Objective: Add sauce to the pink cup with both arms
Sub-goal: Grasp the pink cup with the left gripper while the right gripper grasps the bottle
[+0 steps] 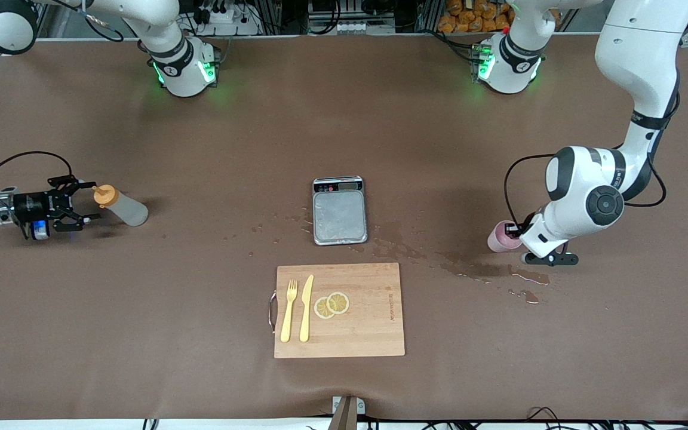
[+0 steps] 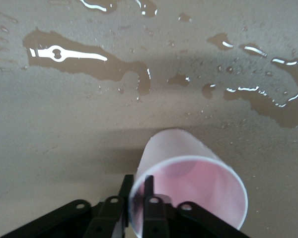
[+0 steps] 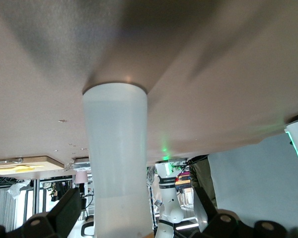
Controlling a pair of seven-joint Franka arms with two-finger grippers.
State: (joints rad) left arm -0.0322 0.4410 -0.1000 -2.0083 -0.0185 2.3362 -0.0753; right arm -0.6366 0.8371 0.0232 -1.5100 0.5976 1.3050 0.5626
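Observation:
The pink cup (image 1: pixel 501 236) is near the left arm's end of the table, tilted with its mouth toward my left gripper (image 1: pixel 517 234). In the left wrist view the left gripper (image 2: pixel 137 191) is shut on the pink cup (image 2: pixel 198 183), pinching its rim wall with one finger inside and one outside. The sauce bottle (image 1: pixel 123 206), whitish with an orange cap, stands near the right arm's end. My right gripper (image 1: pixel 86 203) is open, with its fingertips just short of the bottle's upper part. In the right wrist view the bottle (image 3: pixel 116 158) shows ahead of the right gripper (image 3: pixel 134 208).
A grey scale (image 1: pixel 339 210) sits mid-table. Nearer the camera lies a wooden cutting board (image 1: pixel 371 325) with a yellow fork (image 1: pixel 288 310), a yellow knife (image 1: pixel 306 307) and lemon slices (image 1: pixel 332 304). Water puddles (image 1: pixel 481 272) spread between the scale and the cup, and puddles (image 2: pixel 84 52) lie close to the cup.

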